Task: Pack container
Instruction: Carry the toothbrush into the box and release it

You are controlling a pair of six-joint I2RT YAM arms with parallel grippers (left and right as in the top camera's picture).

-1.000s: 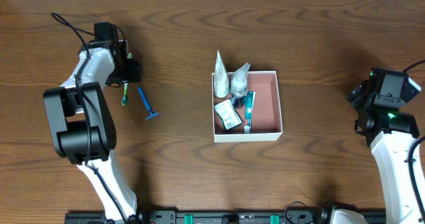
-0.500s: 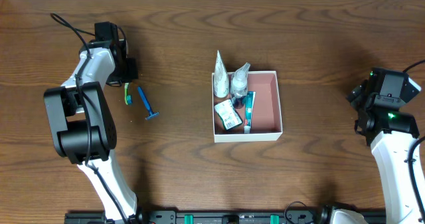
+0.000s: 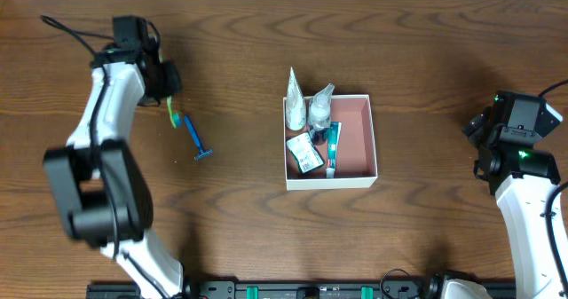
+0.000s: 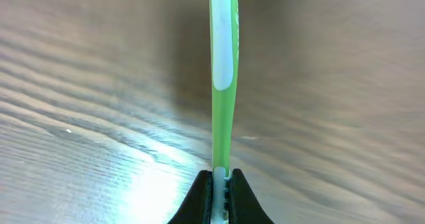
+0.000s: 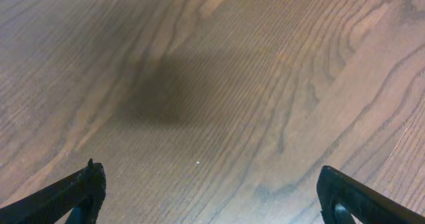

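The container point(image 3: 355, 139), a shallow white-walled box with a pink-brown inside, sits mid-table and holds a white tube point(image 3: 294, 102), a clear bottle point(image 3: 319, 109), a green-and-white packet point(image 3: 304, 152) and a teal tube point(image 3: 332, 148). My left gripper point(image 3: 170, 98) is at the far left, shut on one end of a green toothbrush point(image 3: 174, 114). In the left wrist view the toothbrush point(image 4: 222, 84) sticks straight out from between the closed fingers of the gripper point(image 4: 220, 179), above the wood. My right gripper point(image 5: 211, 179) hangs open over bare table at the right.
A blue razor point(image 3: 197, 137) lies on the table just right of the toothbrush. The right arm point(image 3: 519, 148) stands near the right edge. The left arm's base and links point(image 3: 98, 184) fill the left side.
The left gripper has closed on the green toothbrush and drawn it up and away from the table's front. The left arm has straightened. The right arm has not moved.
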